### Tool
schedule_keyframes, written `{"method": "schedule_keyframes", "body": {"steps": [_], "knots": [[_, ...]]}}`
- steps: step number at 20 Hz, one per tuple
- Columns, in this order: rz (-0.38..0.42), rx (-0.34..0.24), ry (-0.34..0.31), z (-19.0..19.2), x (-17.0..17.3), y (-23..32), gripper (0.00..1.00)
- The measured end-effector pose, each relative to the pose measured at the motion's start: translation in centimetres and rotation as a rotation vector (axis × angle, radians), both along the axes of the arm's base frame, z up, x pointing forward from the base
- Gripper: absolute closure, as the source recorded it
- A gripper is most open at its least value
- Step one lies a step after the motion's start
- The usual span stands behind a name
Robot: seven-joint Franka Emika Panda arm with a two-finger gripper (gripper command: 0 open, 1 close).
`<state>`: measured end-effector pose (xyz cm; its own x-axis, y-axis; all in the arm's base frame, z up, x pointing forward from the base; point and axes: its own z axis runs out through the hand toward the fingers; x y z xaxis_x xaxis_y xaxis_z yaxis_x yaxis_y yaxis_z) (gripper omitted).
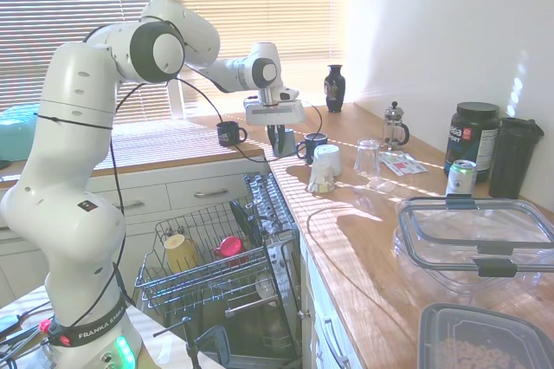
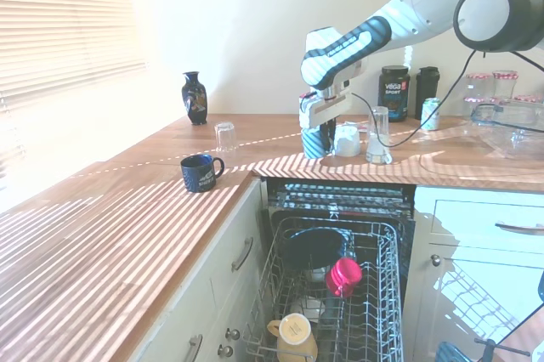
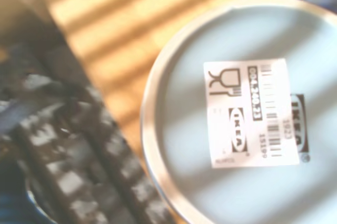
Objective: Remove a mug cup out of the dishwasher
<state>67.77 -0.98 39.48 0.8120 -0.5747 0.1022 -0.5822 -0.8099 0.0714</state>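
The white arm's gripper point(image 1: 279, 138) hangs above the wooden worktop point(image 1: 363, 239) near its edge over the open dishwasher point(image 1: 260, 239), gripping a small dark blue-grey mug cup point(image 2: 315, 141) just beside an upturned white cup point(image 1: 325, 167).

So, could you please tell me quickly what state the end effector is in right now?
End effector: over the counter above the open dishwasher, by a dark mug; closed on a blue-grey mug cup.
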Motion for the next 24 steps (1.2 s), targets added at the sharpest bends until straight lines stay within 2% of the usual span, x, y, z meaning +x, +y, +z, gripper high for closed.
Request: {"method": "schedule_keyframes", "body": {"steps": [5,6,10,17,24], "knots": [[-0.033,0.005,0.022,-3.2,0.2,-1.9,1.00],[-0.042,0.009,0.024,-3.4,0.1,-2.2,0.00],[-0.087,0.026,0.037,-4.0,-0.3,-2.8,0.00],[-0.113,0.024,0.032,-4.1,-0.5,-2.9,0.00],[-0.132,0.022,0.006,-4.3,-2.9,-4.2,0.00]]}}
